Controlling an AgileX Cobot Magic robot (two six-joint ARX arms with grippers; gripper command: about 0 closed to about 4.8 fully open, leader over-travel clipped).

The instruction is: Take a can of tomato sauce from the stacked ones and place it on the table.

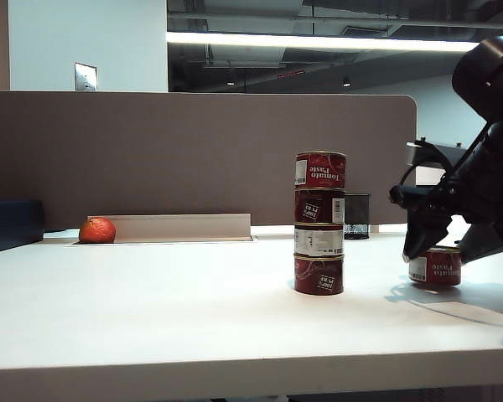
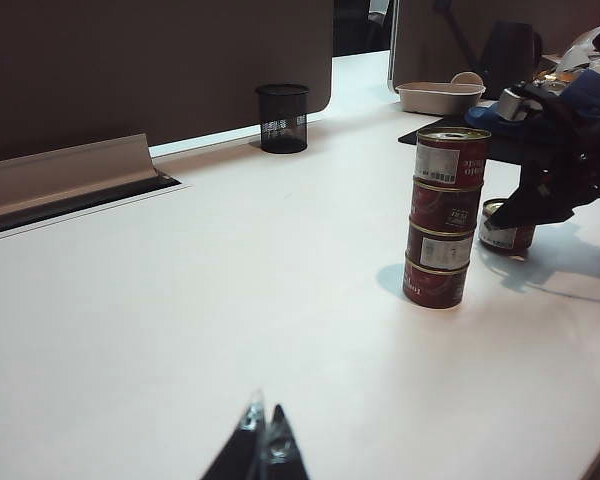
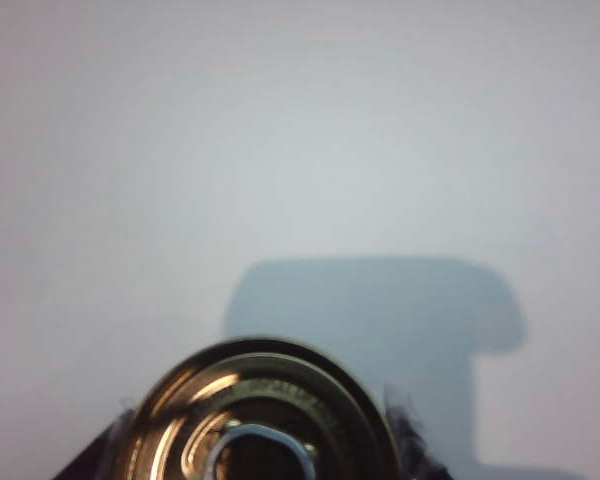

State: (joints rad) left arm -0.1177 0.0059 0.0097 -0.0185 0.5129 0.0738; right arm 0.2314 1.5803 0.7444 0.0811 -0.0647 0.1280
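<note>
The can of tomato sauce point(image 3: 255, 415) sits between the right tool's fingers point(image 3: 408, 432) on the table point(image 3: 280, 150).

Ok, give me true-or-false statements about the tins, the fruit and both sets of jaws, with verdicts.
1. The stack of dark red round tins is four high. True.
2. The right gripper has its jaws around a separate dark red tomato paste tin. True.
3. The round orange fruit touches the stack. False: it lies far to the left, by the partition.
4. The left gripper holds a tin. False: its jaws are shut and empty, away from the stack.
</note>
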